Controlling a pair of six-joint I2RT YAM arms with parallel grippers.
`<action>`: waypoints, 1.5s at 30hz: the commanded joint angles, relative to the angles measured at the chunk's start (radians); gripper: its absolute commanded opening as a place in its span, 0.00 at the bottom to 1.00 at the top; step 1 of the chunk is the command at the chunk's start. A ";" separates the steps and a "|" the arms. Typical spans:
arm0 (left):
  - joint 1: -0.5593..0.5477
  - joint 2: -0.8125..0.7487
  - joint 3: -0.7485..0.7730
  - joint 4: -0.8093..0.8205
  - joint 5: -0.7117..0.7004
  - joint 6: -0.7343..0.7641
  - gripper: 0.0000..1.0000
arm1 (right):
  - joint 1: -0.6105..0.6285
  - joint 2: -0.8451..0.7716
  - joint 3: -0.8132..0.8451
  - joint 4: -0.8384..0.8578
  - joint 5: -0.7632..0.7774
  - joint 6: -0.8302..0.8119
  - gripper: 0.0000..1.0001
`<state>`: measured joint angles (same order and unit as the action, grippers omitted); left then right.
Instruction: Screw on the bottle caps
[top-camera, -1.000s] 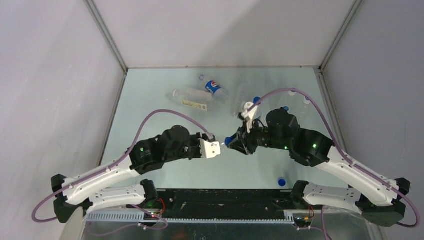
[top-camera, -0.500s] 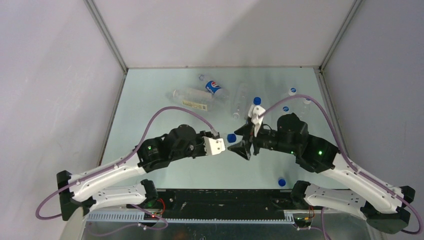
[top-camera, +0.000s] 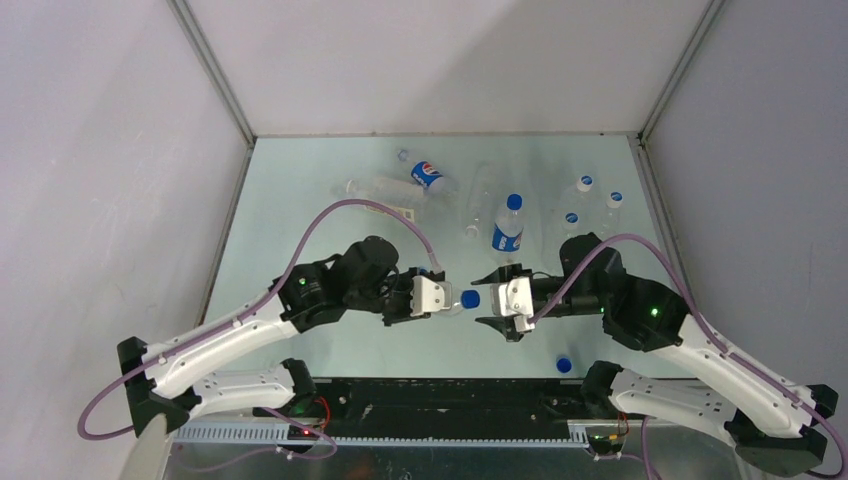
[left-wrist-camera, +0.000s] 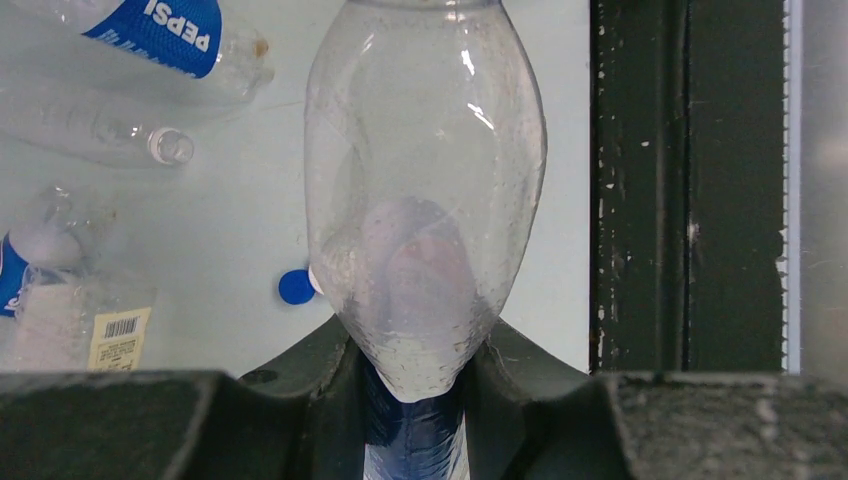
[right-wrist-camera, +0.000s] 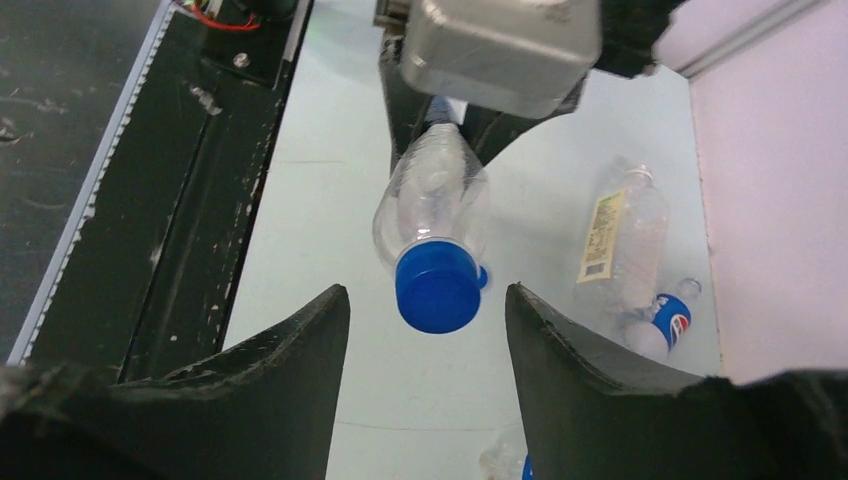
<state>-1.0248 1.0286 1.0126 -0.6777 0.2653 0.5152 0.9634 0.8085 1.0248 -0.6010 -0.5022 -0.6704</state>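
My left gripper (top-camera: 445, 300) is shut on a clear bottle (top-camera: 456, 300) and holds it tilted above the table, neck pointing right. In the left wrist view the gripper (left-wrist-camera: 415, 400) clamps the bottle (left-wrist-camera: 425, 190) at its blue-labelled body. A blue cap (right-wrist-camera: 437, 288) sits on the bottle's neck. My right gripper (top-camera: 492, 300) is open and faces that cap. In the right wrist view the gripper (right-wrist-camera: 425, 290) has one jaw on each side of the cap, and neither touches it. A loose blue cap (left-wrist-camera: 296, 287) lies on the table under the bottle.
A capped Pepsi bottle (top-camera: 508, 225) stands behind the grippers. Three capped bottles (top-camera: 585, 190) stand at the back right. A Pepsi bottle (top-camera: 428, 175), a pale-labelled bottle (top-camera: 385, 200) and a clear one (top-camera: 480, 200) lie at the back. Another blue cap (top-camera: 564, 364) lies near the front edge.
My right gripper has turned and now faces the held bottle's cap. My left gripper has moved a little right with its bottle.
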 joint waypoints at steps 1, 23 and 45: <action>0.005 -0.007 0.048 -0.017 0.080 0.021 0.00 | -0.004 0.021 0.020 -0.029 -0.078 -0.101 0.59; -0.013 -0.046 0.047 0.117 -0.036 -0.046 0.00 | 0.017 0.066 0.008 0.105 0.049 0.307 0.00; -0.183 -0.141 -0.130 0.266 -0.569 0.009 0.00 | 0.000 -0.009 -0.011 0.284 0.340 0.810 0.56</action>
<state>-1.2758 0.9142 0.8471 -0.3695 -0.4339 0.5655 0.9680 0.8604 1.0084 -0.3965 -0.0692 0.4995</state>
